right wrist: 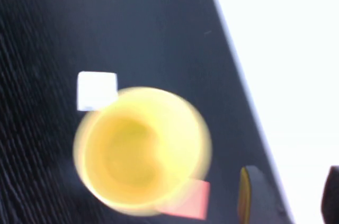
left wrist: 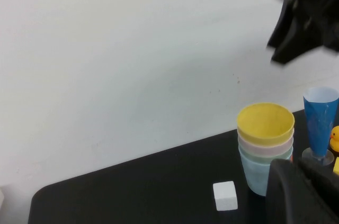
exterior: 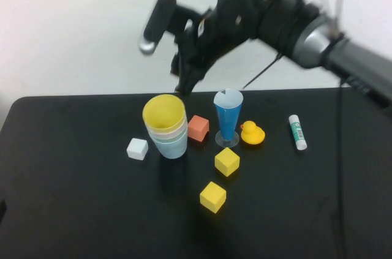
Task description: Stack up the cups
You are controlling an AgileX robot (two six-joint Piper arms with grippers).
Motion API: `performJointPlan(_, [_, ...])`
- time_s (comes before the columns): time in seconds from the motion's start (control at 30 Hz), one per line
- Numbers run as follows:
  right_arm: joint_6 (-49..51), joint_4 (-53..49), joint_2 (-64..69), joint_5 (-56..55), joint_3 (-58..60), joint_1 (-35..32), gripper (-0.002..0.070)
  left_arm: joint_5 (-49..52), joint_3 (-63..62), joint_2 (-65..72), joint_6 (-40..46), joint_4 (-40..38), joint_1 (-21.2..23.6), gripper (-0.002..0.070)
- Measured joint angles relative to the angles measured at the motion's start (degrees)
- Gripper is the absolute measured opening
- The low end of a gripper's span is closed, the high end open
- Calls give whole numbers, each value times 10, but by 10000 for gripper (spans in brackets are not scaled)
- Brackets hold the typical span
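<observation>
Two yellow cubes (exterior: 219,179), apparently unobstructed.

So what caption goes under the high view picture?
Right end effector hangs above the stack of cups, yellow on top, among cubes on the black table.

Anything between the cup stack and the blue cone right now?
Yes: in the high view an orange cube sits on the table between the stacked cups and the blue cone. The right gripper hangs above, holding nothing.
</observation>
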Motion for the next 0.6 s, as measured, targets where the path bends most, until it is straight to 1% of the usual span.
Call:
performJointPlan(0.17, [-16, -34, -85, 55, 0, 0, 223, 0, 0, 0, 0, 0, 0, -1])
performJointPlan(0.3, [-26, -73, -178, 118, 15, 0, 139, -14, 0, 0, -15, -21, 0, -1])
performJointPlan(0.43, [-27, -116, -295, 140, 78, 0, 36, -22, 0, -15, -26, -47, 0, -1])
performJointPlan(0.5, [-17, -131, -347, 140, 122, 0, 15, -24, 0, -25, -27, -51, 0, -1])
performJointPlan(0.6, [-5, -136, -427, 131, 212, 0, 5, -27, 0, -39, -16, -53, 0, -1])
